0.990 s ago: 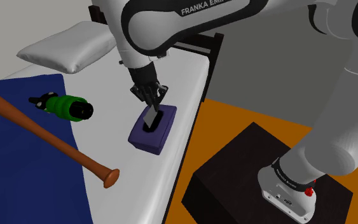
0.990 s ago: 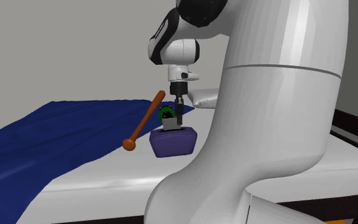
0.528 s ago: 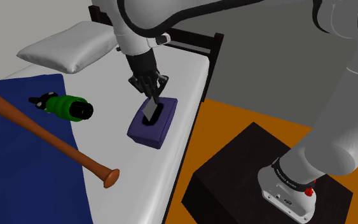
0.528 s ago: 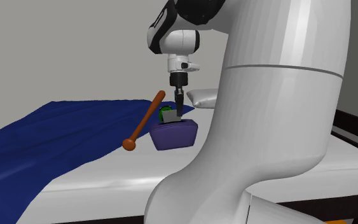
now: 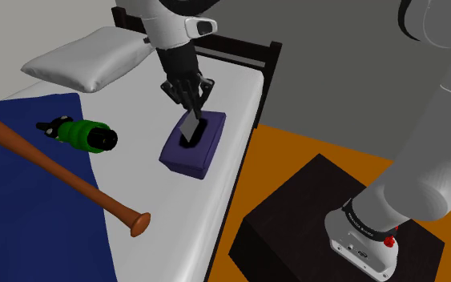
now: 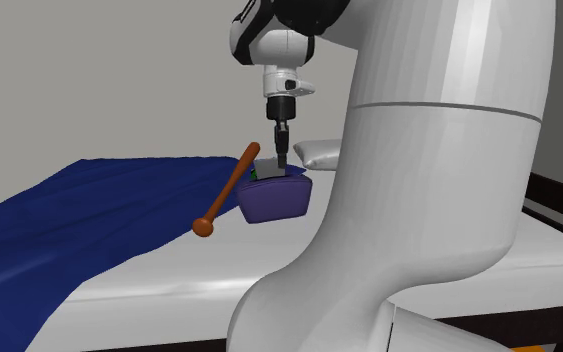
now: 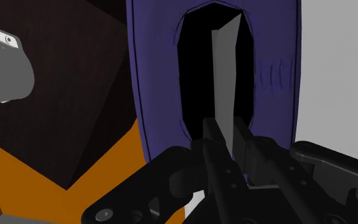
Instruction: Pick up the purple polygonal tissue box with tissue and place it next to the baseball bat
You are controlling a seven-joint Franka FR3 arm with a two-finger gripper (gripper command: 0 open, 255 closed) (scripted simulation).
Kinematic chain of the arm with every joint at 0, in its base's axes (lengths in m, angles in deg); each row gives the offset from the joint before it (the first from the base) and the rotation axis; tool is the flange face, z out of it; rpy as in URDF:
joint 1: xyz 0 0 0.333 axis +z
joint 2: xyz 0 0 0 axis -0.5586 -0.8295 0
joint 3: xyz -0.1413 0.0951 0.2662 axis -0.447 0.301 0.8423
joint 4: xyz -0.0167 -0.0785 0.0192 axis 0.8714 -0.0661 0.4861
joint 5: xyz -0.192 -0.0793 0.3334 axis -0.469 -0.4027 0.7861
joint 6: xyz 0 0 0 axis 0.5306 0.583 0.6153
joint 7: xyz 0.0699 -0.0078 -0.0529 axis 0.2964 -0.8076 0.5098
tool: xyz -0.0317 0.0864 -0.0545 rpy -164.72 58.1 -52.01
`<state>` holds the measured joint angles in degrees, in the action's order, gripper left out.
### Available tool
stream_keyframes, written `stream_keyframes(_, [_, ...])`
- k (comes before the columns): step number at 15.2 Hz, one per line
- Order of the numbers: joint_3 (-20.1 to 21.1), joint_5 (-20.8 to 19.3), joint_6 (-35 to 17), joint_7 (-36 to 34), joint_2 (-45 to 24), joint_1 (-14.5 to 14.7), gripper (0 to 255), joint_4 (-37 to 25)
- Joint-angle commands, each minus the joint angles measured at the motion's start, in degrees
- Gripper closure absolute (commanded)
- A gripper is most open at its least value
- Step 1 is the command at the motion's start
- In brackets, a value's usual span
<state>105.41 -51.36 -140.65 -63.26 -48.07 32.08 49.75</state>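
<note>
Gripping: my pincer (image 5: 191,118) is clenched on the grey tissue (image 5: 190,129), which stands up out of the slot of the purple tissue box (image 5: 185,156).
Wrist view: my two black fingers (image 7: 210,143) pinch the tissue (image 7: 225,70) by its near end; beyond them lie the dark oval slot and the box's purple top (image 7: 152,76).
Box position: over the white bed (image 5: 167,216), near the edge that borders the orange floor (image 5: 295,152); I cannot tell whether its base touches the sheet.
Baseball bat: brown (image 5: 47,166), at 8 o'clock from the box in the shoulder view and well apart, lying across the blue blanket (image 5: 23,216) with its knob on the white sheet.
Green-and-black object: (image 5: 83,134), at 9 o'clock from the box.
Pillow: (image 5: 87,60), at 11 o'clock.
Stand: black (image 5: 312,216), at 4 o'clock.
Second exterior view: my pincer (image 6: 281,160) points straight down onto the box (image 6: 274,205); the bat (image 6: 231,187) shows at its 9 o'clock.
</note>
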Motion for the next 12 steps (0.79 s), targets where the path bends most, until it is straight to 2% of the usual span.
stream_keyframes(1, [0.05,-0.15,1.74,-0.08,-0.29,0.30,255,-2.07])
stream_keyframes(12, [0.33,-0.72,10.72,-0.50,-1.48,1.80,255,-12.08])
